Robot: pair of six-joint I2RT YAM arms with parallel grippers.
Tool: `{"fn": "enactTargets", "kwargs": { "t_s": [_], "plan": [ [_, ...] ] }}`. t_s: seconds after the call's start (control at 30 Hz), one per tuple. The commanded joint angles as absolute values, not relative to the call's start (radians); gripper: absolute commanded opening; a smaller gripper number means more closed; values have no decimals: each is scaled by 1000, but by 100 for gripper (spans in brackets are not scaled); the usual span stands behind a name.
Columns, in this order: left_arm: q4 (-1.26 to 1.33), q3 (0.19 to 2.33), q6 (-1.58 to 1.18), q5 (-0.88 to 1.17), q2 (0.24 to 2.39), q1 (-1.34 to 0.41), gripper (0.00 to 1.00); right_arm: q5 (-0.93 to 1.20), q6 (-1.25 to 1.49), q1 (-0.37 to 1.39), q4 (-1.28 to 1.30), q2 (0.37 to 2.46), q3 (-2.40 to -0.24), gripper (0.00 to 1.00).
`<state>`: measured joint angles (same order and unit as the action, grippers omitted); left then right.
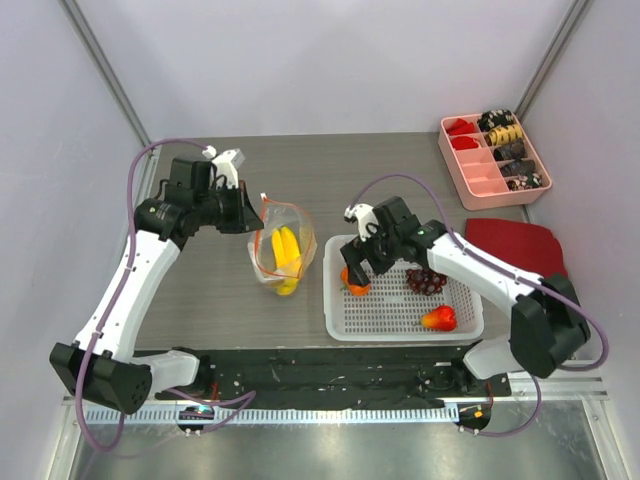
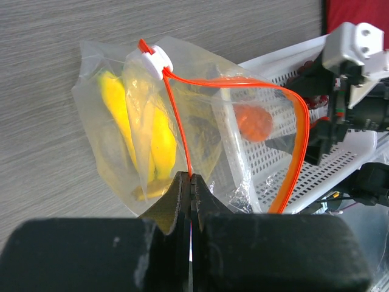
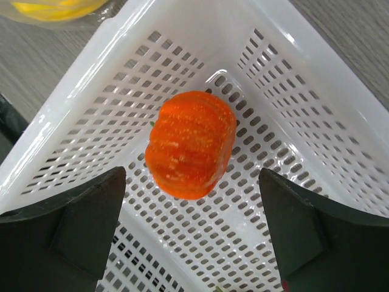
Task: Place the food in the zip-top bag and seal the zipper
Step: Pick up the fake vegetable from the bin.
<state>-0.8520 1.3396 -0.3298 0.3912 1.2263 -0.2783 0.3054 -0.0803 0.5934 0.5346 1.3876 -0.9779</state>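
The clear zip-top bag (image 1: 283, 250) stands on the table with the yellow banana bunch (image 1: 287, 255) inside; the bag (image 2: 182, 128) and bananas (image 2: 152, 140) also show in the left wrist view. Its orange-red zipper strip (image 2: 292, 152) gapes open, with the slider tab (image 2: 155, 61) at the far end. My left gripper (image 2: 192, 179) is shut on the bag's zipper edge. My right gripper (image 3: 191, 201) is open just above the orange pumpkin (image 3: 191, 144) in the white basket (image 1: 340, 320). The grape cluster (image 1: 426, 280) and the red-orange fruit (image 1: 439, 318) lie in the basket.
A pink compartment tray (image 1: 492, 158) with rolled-up socks stands at the back right. A red cloth (image 1: 515, 243) lies right of the basket. Grey walls close in the table on both sides.
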Motion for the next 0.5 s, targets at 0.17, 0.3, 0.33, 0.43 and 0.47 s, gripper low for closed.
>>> {"fn": "enactTargets", "kwargs": {
  "t_s": [0.17, 0.3, 0.33, 0.43, 0.47],
  "plan": [
    [-821, 1327, -322, 382, 1209, -268, 0, 224, -68, 646, 425, 1500, -994, 95],
    [-816, 1304, -325, 382, 1204, -267, 0, 216, -71, 650, 411, 1509, -986, 90],
    [-816, 1302, -325, 382, 1203, -267, 0, 209, -77, 652, 417, 1506, -985, 87],
    [-816, 1296, -324, 383, 1198, -267, 0, 204, -103, 650, 468, 1483, -1005, 69],
    [-815, 1295, -327, 385, 1201, -267, 0, 206, -109, 649, 486, 1471, -1021, 53]
  ]
}}
